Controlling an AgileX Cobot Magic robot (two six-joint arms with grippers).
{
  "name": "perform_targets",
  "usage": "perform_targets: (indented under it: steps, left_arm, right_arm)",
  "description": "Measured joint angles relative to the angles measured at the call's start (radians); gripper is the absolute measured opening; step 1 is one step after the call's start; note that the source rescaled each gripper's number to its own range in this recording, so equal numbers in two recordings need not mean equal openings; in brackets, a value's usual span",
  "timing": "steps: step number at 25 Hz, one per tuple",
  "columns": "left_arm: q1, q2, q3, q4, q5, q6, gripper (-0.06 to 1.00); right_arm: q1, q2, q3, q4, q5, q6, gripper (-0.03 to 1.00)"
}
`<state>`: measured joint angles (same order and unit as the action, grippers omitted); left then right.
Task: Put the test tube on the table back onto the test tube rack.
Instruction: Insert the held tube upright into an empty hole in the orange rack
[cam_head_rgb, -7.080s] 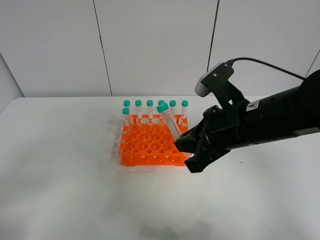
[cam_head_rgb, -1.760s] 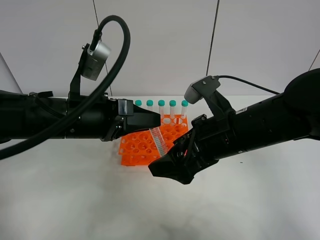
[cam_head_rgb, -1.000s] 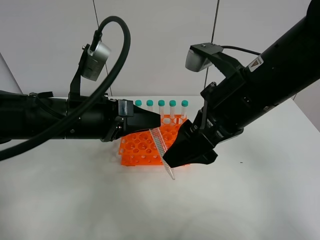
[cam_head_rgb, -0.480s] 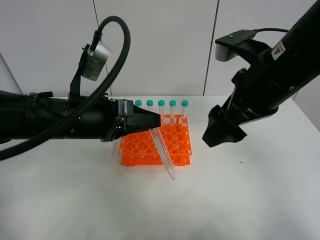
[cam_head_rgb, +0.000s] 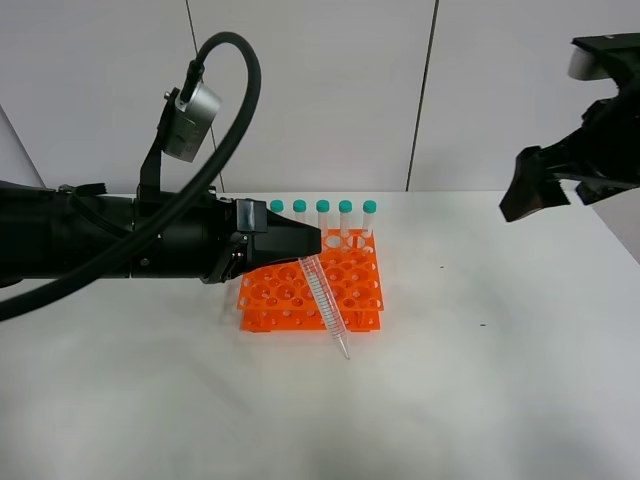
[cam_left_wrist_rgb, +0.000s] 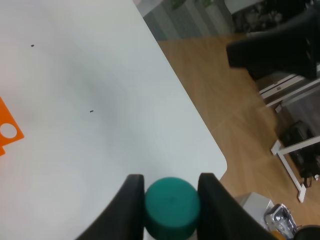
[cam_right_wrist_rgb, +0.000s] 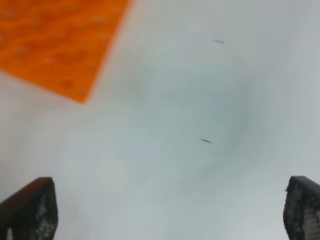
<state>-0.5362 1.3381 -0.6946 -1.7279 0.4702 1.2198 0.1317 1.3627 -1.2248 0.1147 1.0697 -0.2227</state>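
Observation:
My left gripper (cam_head_rgb: 306, 246) is shut on the teal cap of the test tube (cam_head_rgb: 326, 301). The clear tube slants down past the front edge of the orange test tube rack (cam_head_rgb: 285, 290). Its pointed tip is in the air, well above the white table (cam_head_rgb: 480, 380). In the left wrist view the teal cap (cam_left_wrist_rgb: 171, 207) sits between the left gripper's two fingers (cam_left_wrist_rgb: 134, 200). My right gripper (cam_head_rgb: 520, 195) hangs open and empty high at the far right, well away from the rack. The right wrist view shows its fingertips (cam_right_wrist_rgb: 30, 207) wide apart over the table.
Several teal-capped tubes (cam_head_rgb: 322, 210) stand in the rack's back row. A corner of the rack (cam_left_wrist_rgb: 7, 132) shows in the left wrist view, and the rack (cam_right_wrist_rgb: 60, 40) is blurred in the right wrist view. Beyond the table edge is wooden floor (cam_left_wrist_rgb: 240, 115).
The right arm has lifted and swung away to the far right, clear of the tube and rack. The left gripper has moved in and taken the tube from the right gripper.

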Motion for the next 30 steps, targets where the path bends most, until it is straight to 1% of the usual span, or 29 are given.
perform_targets:
  steps: [3,5,8,14,17,21,27,29,30]
  left_arm:
    - [0.000,0.000,0.000,0.000,0.000,0.000,0.00]
    - [0.000,0.000,0.000,0.000,0.000,0.000,0.00]
    - [0.000,0.000,0.000,0.000,0.000,0.000,0.00]
    - [0.000,0.000,0.000,0.000,0.000,0.000,0.00]
    - [0.000,0.000,0.000,0.000,0.000,0.000,0.00]
    - [0.000,0.000,0.000,0.001,0.000,0.000,0.00]
    - [0.000,0.000,0.000,0.001,0.000,0.000,0.00]
    - [0.000,0.000,0.000,0.001,0.000,0.000,0.00]
    - [0.000,0.000,0.000,0.001,0.000,0.000,0.00]
  right_arm:
    - [-0.087,0.000,0.000,-0.006,0.034,0.034,0.98]
    - [-0.111,0.000,0.000,-0.009,0.079,0.042,0.98]
    - [-0.113,0.000,0.000,-0.011,0.137,0.045,0.98]
    - [-0.113,-0.037,0.004,-0.033,0.147,0.098,0.98]
    - [-0.113,-0.100,0.043,-0.046,0.146,0.114,0.98]
    - [-0.113,-0.233,0.180,-0.051,0.146,0.138,0.98]
    - [-0.113,-0.541,0.484,-0.051,0.149,0.147,0.98]
    - [-0.113,-0.658,0.586,-0.051,0.131,0.148,0.98]
    - [-0.113,-0.736,0.628,-0.051,0.105,0.149,0.98]
